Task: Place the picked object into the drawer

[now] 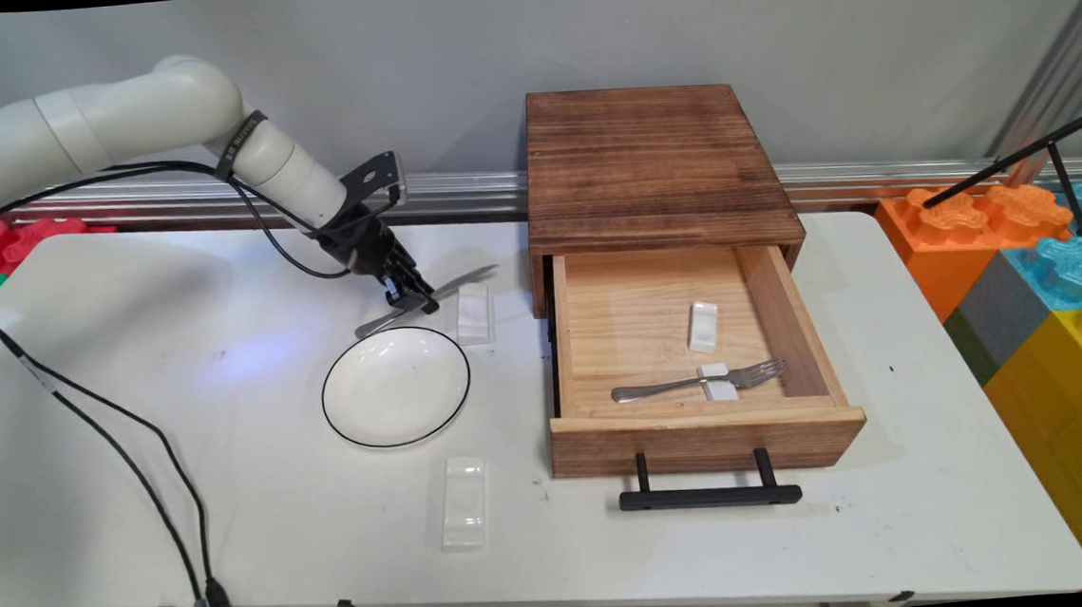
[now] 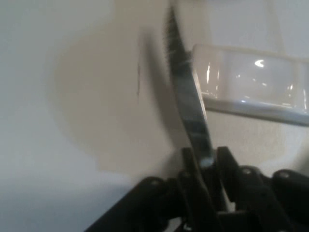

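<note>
Your tool is clamped on the knife, blade tilted up over the white cutlery rest, just behind the plate.

No lettering legible — none anywhere.

You look down on a white table that fills most of the main view. Behind the table stands a plain grey wall, and a ribbed aluminium rail runs along the wall's foot at the table's far edge. To the right of the table rise large foam blocks in orange, grey, blue and yellow. Past the table's far left corner sit red and green blocks. Light falls evenly and softly over the table.
</note>
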Action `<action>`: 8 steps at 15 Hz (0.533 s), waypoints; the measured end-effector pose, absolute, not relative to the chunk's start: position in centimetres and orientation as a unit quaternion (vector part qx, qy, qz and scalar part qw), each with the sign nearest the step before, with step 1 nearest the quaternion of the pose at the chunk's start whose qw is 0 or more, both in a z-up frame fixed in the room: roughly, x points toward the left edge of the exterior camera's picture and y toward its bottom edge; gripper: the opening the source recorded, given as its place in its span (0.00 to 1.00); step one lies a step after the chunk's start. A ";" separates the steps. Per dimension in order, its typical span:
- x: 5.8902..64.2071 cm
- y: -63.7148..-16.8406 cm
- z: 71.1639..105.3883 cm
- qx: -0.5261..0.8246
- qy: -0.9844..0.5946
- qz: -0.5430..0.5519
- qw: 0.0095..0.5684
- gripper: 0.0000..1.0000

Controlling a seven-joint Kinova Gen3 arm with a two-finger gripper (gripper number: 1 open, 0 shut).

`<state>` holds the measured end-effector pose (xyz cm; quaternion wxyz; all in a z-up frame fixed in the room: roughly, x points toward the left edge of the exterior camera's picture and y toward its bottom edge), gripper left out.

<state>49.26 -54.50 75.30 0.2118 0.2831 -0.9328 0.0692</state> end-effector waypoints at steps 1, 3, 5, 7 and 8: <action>49.3 -54.4 75.2 0.283 -0.933 0.067 0.211 0.00; 49.2 -54.3 75.2 0.283 -0.933 0.065 0.210 0.00; 49.2 -54.2 75.5 0.282 -0.934 0.065 0.211 0.00; 49.3 -54.1 76.2 0.277 -0.935 0.065 0.211 0.00; 49.5 -54.0 76.8 0.273 -0.937 0.065 0.209 0.00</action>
